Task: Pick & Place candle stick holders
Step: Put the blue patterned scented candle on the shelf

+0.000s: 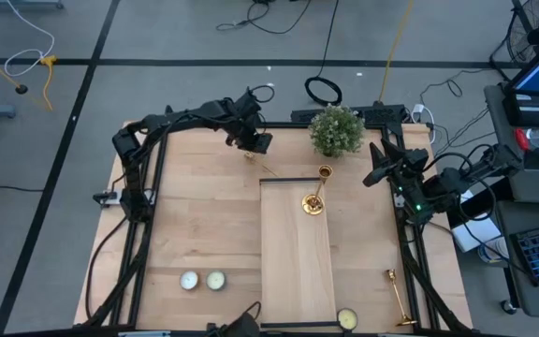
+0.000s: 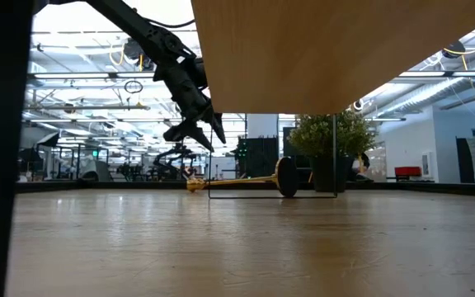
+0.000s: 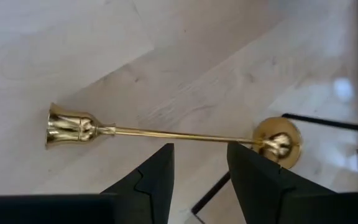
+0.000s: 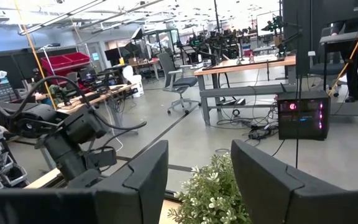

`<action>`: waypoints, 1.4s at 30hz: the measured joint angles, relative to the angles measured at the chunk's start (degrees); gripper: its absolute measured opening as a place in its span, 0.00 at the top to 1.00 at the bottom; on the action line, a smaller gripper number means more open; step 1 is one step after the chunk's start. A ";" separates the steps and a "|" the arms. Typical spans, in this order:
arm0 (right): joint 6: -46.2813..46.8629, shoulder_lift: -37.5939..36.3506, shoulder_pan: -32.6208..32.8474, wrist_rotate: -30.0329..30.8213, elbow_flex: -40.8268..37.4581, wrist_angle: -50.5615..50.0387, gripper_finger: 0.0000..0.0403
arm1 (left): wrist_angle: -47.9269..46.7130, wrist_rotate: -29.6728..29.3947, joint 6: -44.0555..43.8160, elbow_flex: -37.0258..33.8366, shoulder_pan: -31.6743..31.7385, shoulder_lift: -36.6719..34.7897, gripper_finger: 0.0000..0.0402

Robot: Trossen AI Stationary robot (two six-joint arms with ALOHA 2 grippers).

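One gold candle stick holder [image 3: 166, 133] lies on its side on the table near the far edge, its cup [image 3: 70, 127] and round base [image 3: 278, 143] resting on the wood. My left gripper [image 3: 201, 149] hovers open just above its stem, slanting down, and is clear of it in the low view [image 2: 198, 136]. A second holder [image 1: 316, 192] stands on the far end of the raised wooden board [image 1: 298, 262]. A third [image 1: 399, 298] lies at the near right. My right gripper [image 1: 374, 173] waits open, raised and level, at the far right.
A potted plant [image 1: 335, 129] stands at the far edge between the arms. Two round pale candles [image 1: 202, 279] sit at the near left and one [image 1: 347, 318] at the board's near end. The board's black frame leg [image 3: 322, 121] stands beside the lying holder's base.
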 joint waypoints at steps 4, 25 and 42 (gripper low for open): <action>0.00 0.00 0.00 -0.02 -0.02 0.00 0.58 | -0.07 0.01 0.03 0.00 0.20 0.00 0.62; 0.52 -0.04 1.07 -0.02 -0.01 0.03 0.58 | -13.77 9.86 14.84 0.00 -0.07 0.00 0.62; 5.64 2.27 5.90 -0.02 -0.01 -0.18 0.58 | -38.36 3.66 20.54 -0.02 -13.16 -16.25 0.62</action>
